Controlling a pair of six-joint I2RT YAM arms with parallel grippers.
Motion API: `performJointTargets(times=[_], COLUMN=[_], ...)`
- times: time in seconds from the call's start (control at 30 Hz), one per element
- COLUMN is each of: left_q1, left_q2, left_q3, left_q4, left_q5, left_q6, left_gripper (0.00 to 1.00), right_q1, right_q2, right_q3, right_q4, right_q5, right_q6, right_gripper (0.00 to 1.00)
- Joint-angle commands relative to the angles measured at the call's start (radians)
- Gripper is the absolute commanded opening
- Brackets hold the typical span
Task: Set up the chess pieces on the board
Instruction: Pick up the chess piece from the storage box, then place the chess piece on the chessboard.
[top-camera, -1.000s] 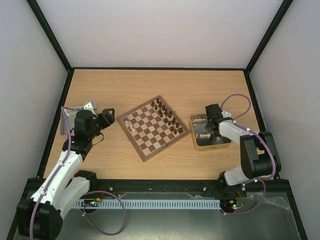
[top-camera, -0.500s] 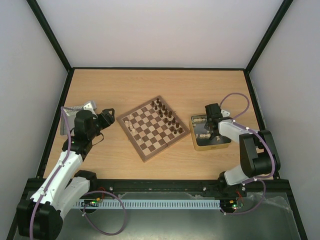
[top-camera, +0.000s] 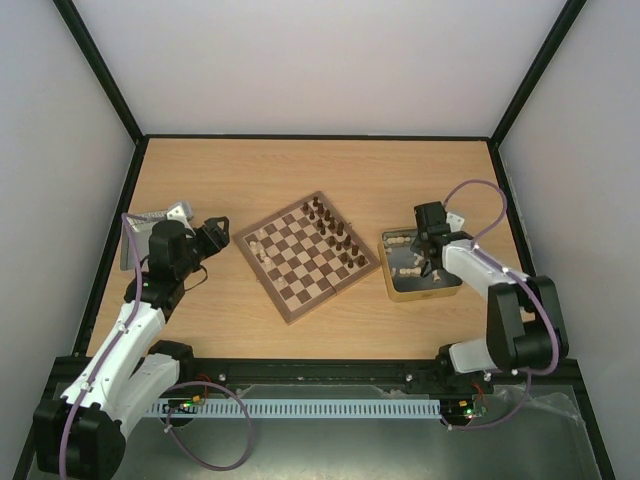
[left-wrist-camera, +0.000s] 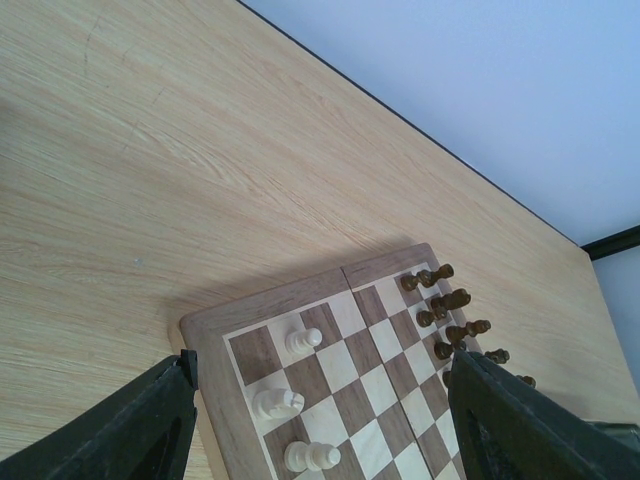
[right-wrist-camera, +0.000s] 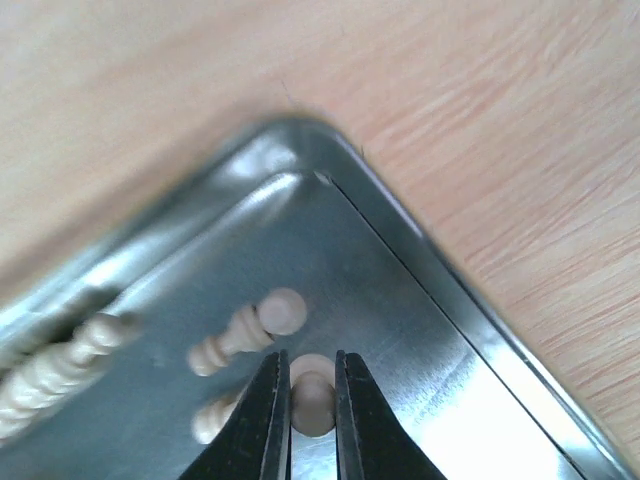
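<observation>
The board (top-camera: 307, 255) lies turned at the table's middle. Three cream chess pieces (left-wrist-camera: 303, 341) stand near its left corner, and they also show in the top view (top-camera: 258, 245). Dark chessmen (top-camera: 335, 235) line its far right side. My right gripper (right-wrist-camera: 309, 370) is down in the metal tin (top-camera: 447, 287), shut on a cream pawn (right-wrist-camera: 312, 400) close to the tin floor. Two more cream pieces (right-wrist-camera: 245, 330) lie beside it. My left gripper (left-wrist-camera: 322, 400) is open and empty, raised well above the table beside the board's left corner, and it also shows in the top view (top-camera: 215, 235).
More cream pieces (top-camera: 398, 240) lie at the tin's far left side. A grey metal lid (top-camera: 165, 213) lies at the table's left edge behind my left arm. Black frame rails bound the table.
My right arm has shifted slightly to the right over the tin, with its gripper still inside. My left arm and the board have not moved.
</observation>
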Motion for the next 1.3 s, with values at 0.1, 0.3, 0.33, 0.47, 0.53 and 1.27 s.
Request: performJointTargets(times=[0.1, 0.3, 0.33, 0.47, 0.53, 1.27], left_q1=[-0.005, -0.007, -0.007, -0.009, -0.01, -0.011], left_q2=[0.021, 0.04, 0.041, 0.031, 0.025, 0.008], left_q3=[-0.008, -0.009, -0.009, -0.008, -0.008, -0.001], left_q4=[0.036, 0.043, 0.041, 0.027, 0.02, -0.029], left_q5=[0.008, 0.023, 0.022, 0.015, 0.012, -0.011], left_q6=[-0.012, -0.027, -0.029, -0.027, -0.027, -0.003], left_gripper=[0.71, 0.7, 0.7, 0.7, 0.7, 0.7], right_q1=[0.09, 0.284, 0.32, 0.455, 0.516, 0.75], right_q2=[-0.151, -0.103, -0.081, 0.086, 0.171, 0.707], right_q3=[0.144, 0.263, 0.287, 0.432, 0.501, 0.998], right_q4=[-0.127, -0.115, -0.105, -0.119, -0.111, -0.13], right_q5=[0.028, 0.026, 0.022, -0.022, -0.055, -0.261], right_q6=[0.026, 0.039, 0.037, 0.011, 0.0, -0.106], right_gripper=[0.06, 0.06, 0.06, 0.06, 0.06, 0.08])
